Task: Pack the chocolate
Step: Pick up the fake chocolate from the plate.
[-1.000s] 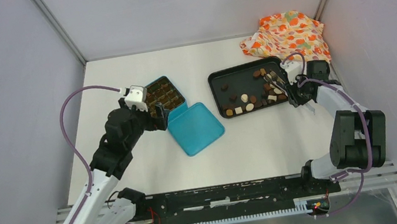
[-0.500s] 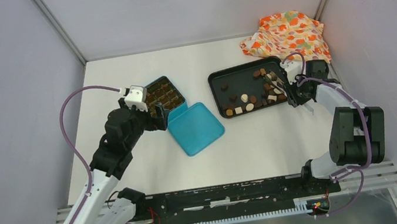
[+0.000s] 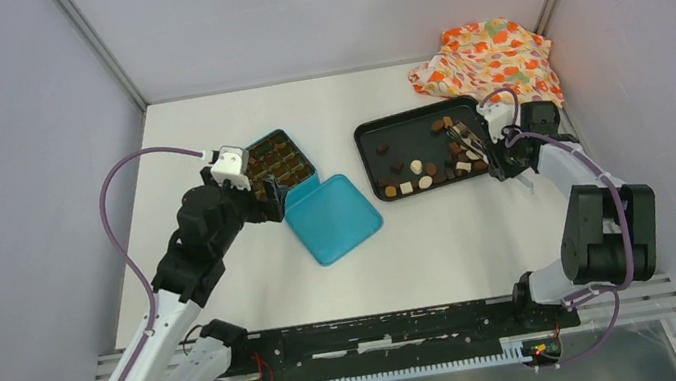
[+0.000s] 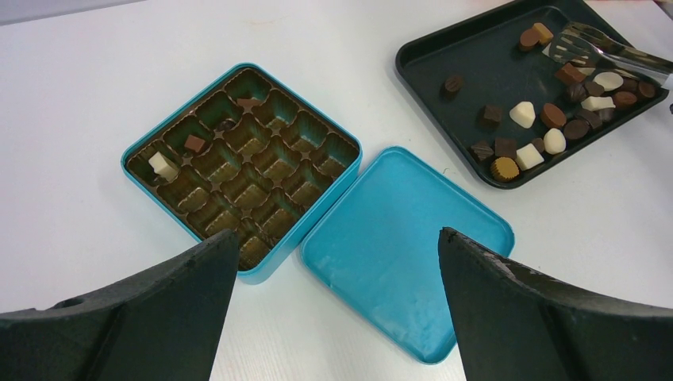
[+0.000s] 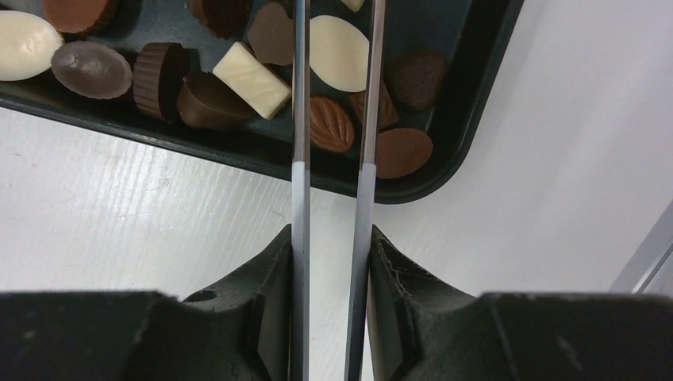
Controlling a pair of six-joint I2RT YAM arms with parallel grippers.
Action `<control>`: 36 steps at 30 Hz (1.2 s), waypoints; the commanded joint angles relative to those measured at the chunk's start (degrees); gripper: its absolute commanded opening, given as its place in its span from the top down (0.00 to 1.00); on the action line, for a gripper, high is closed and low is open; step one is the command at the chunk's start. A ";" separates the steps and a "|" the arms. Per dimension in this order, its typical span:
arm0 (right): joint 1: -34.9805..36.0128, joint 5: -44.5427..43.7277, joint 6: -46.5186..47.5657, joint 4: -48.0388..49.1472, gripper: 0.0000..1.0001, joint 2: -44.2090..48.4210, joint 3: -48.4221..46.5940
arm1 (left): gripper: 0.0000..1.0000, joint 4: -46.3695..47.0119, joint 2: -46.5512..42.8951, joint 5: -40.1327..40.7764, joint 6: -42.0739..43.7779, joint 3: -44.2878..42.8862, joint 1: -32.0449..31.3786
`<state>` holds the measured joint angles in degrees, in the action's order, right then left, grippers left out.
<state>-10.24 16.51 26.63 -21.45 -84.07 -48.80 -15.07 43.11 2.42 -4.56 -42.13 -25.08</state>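
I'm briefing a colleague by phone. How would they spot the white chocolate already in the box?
Find the open teal tin left of the black tray, its lid lying flat beside it. In the tin's corner cup farthest from the tray sits the white chocolate. It is the only pale piece in the tin; its neighbour is a brown square.

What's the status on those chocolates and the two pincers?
Left pincer open above teal box. Right pincer shut on metal tongs over black tray. Chocolate mostly on tray, a few boxed. Lid off, beside box.
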 commanded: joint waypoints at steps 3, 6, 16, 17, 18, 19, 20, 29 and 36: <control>0.14 3.28 0.00 2.67 0.87 5.03 -0.36 | 0.00 1.37 -0.84 -0.58 -0.36 -1.47 0.29; 0.14 5.00 0.39 3.15 0.89 6.60 0.57 | 0.00 1.33 -0.88 -0.55 -0.31 -1.46 0.23; 0.18 13.53 2.06 3.34 0.91 10.57 2.46 | 0.00 1.27 -0.87 -0.42 -0.31 -1.56 0.24; 0.18 14.37 2.19 3.28 0.91 10.82 2.63 | 0.00 1.34 -0.92 -0.41 -0.36 -1.55 0.29; 0.14 15.39 2.34 3.34 0.91 10.99 2.77 | 0.00 1.28 -0.92 -0.40 -0.33 -1.55 0.29; 0.13 16.37 2.66 3.17 0.91 11.08 2.89 | 0.00 1.31 -0.97 -0.39 -0.35 -1.51 0.22; 0.14 17.72 3.00 2.87 0.91 11.14 2.84 | 0.00 1.28 -0.92 -0.43 -0.36 -1.51 0.23; 0.37 27.07 5.59 1.55 0.92 12.32 3.36 | 0.00 1.32 -0.76 -0.40 -0.31 -1.55 0.23; 2.97 29.13 6.99 0.92 0.92 11.70 3.38 | 0.00 1.29 -0.75 -0.40 -0.27 -1.55 0.28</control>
<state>-8.91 41.28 31.70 -21.63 -73.45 -45.32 -15.07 42.94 2.44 -4.56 -42.13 -25.08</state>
